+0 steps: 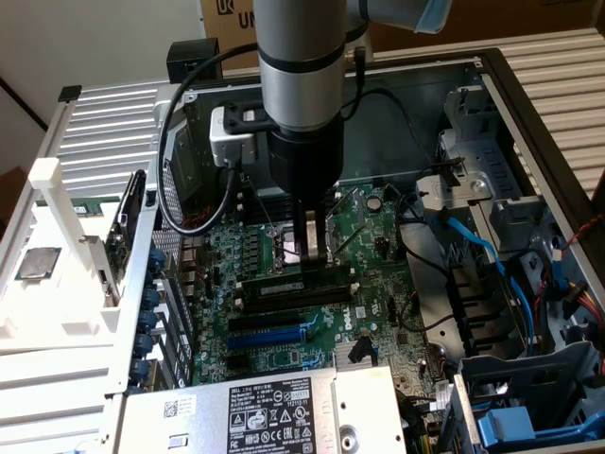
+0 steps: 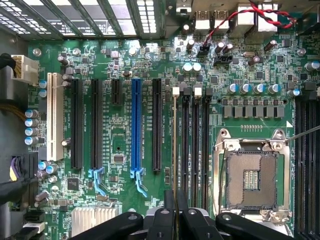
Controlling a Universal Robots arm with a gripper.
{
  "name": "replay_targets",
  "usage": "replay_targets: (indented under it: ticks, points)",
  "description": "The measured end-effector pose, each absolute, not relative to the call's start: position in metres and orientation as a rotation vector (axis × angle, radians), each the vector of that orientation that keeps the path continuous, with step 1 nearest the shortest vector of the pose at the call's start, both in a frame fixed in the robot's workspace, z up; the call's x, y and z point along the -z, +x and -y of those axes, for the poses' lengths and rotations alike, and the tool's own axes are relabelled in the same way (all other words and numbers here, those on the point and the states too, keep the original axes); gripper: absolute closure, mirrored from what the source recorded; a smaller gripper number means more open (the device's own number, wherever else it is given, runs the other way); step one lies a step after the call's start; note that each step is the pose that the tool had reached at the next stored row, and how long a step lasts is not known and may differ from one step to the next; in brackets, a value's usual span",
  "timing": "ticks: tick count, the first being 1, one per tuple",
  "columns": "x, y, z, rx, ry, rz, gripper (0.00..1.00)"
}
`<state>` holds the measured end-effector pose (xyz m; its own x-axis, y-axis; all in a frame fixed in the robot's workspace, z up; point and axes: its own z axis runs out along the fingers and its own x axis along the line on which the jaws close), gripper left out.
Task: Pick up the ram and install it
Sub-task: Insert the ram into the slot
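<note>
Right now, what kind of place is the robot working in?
Inside an open computer case, it seems: there's a green motherboard, a blue slot and an empty processor socket.

A green motherboard (image 1: 378, 232) is seen inside an open computer case (image 1: 425, 132). On it, a blue expansion slot (image 1: 269, 333) is set among black slots. From that slot, a silver power supply (image 1: 274, 411) is found at six o'clock, blue cables (image 1: 473, 244) at two o'clock, and a white rack (image 1: 45, 203) at nine o'clock.
</note>
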<state>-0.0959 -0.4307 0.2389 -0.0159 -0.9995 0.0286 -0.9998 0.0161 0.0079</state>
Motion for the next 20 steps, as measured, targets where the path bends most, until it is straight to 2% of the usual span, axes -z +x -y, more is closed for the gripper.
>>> replay_targets:
  ticks: [20]
  points:
    - [-0.239,-0.0958,0.4305,-0.019,2.178,2.213,0.88]
